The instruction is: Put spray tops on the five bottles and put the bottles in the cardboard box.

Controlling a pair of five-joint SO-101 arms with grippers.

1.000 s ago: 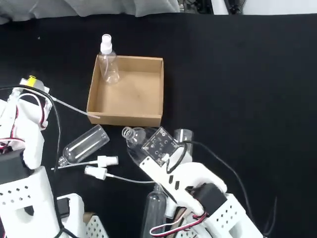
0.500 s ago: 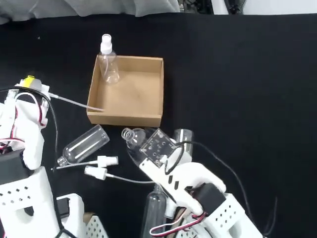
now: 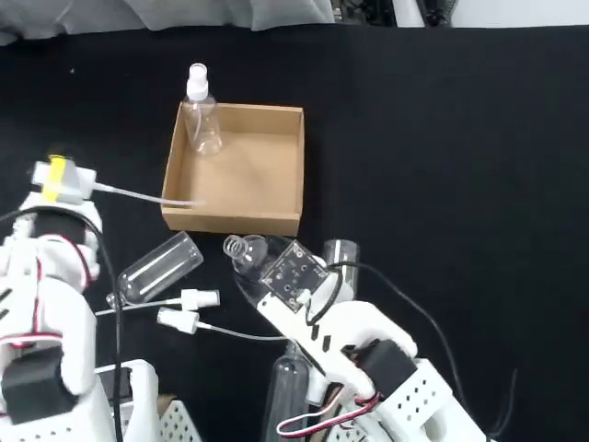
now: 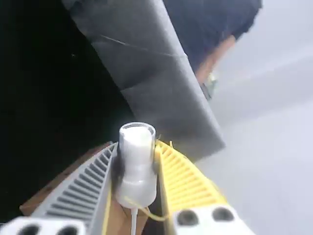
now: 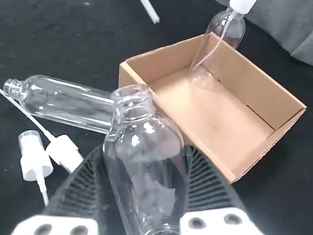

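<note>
Broadly, desk (image 3: 442,138): a black surface whose far edge meets grey cloth (image 3: 230,11). The widest stretch of black lies to the right of the box.
Cardboard box (image 3: 232,222): open-topped, at the far left-centre of the desk, well back from every edge, with its near wall facing both arms.
Inside the box: one capped bottle (image 3: 202,120) stands in the far left corner, its white top rising above the rim.
Left end effector (image 4: 137,169): raised off the desk to the left of the box, one grey finger and one yellow finger pinching a spray top (image 4: 137,156) between them.
Tube (image 3: 138,193): runs from that spray top toward the box and ends over its near left corner.
Right end effector (image 5: 144,161): just in front of the box's near wall, black fingers clamped around an open bottle (image 5: 139,122). The bottle's bare neck points at the box and sits close to the wall, not touching it.
Lying bottle (image 3: 158,267): uncapped and on its side, between the left arm and the right end effector, near the box's near left corner.
Loose tops: a first loose top (image 3: 200,297) and a second loose top (image 3: 179,319), each with a tube, lie just beside the lying bottle on its near side.
Other bottles: a hidden bottle (image 3: 340,250) is partly covered beside the right arm, and a low bottle (image 3: 285,391) lies close to the desk's near edge.
</note>
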